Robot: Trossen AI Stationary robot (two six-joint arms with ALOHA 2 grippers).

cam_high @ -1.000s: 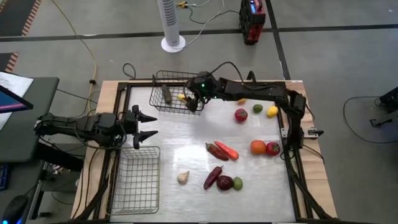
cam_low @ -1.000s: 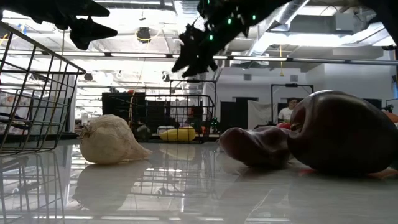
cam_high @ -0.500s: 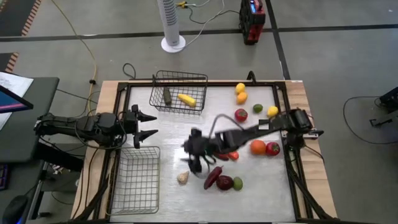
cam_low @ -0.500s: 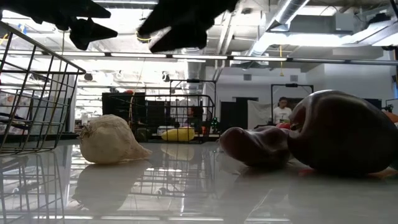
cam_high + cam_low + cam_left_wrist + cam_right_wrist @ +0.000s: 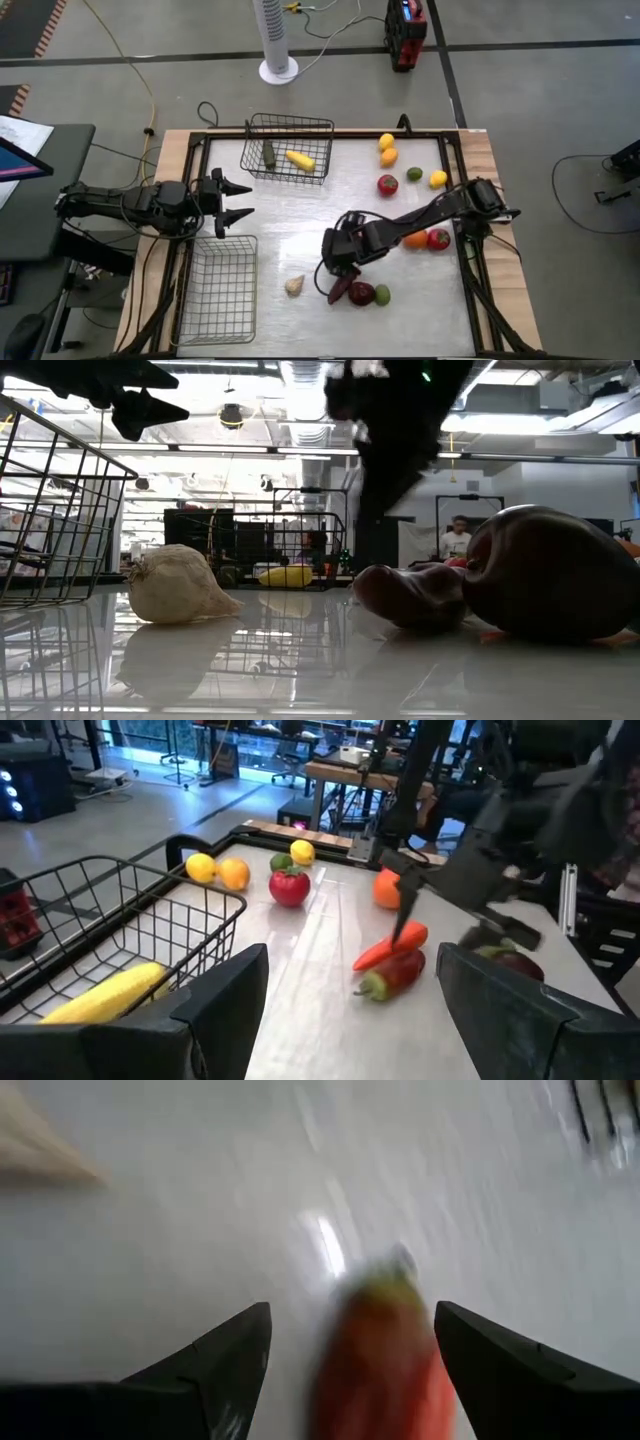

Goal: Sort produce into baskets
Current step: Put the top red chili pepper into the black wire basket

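My right gripper [image 5: 340, 264] hangs open over the middle of the table. Its fingers stand on either side of a red chilli with a green tip [image 5: 385, 1355], apart from it. The chilli [image 5: 392, 974] lies on the table beside a carrot [image 5: 392, 942]. My left gripper [image 5: 238, 200] waits open and empty at the table's left edge. The far basket [image 5: 290, 122] holds a corn cob [image 5: 300, 159] and a cucumber [image 5: 268, 153]. The near-left basket [image 5: 218, 292] holds nothing.
Garlic [image 5: 294, 286], a dark chilli [image 5: 340, 290], an eggplant [image 5: 361, 293] and a lime [image 5: 382, 295] lie just nearer than my right gripper. An orange [image 5: 414, 240] and a tomato [image 5: 438, 238] lie to its right. A tomato [image 5: 387, 185], lime, lemons and an orange lie farther back.
My right gripper has left the far basket, where the corn cob stays lying. It has swung toward the table's near edge to the middle of the table, then a little to the right, and has come down over the red chilli.
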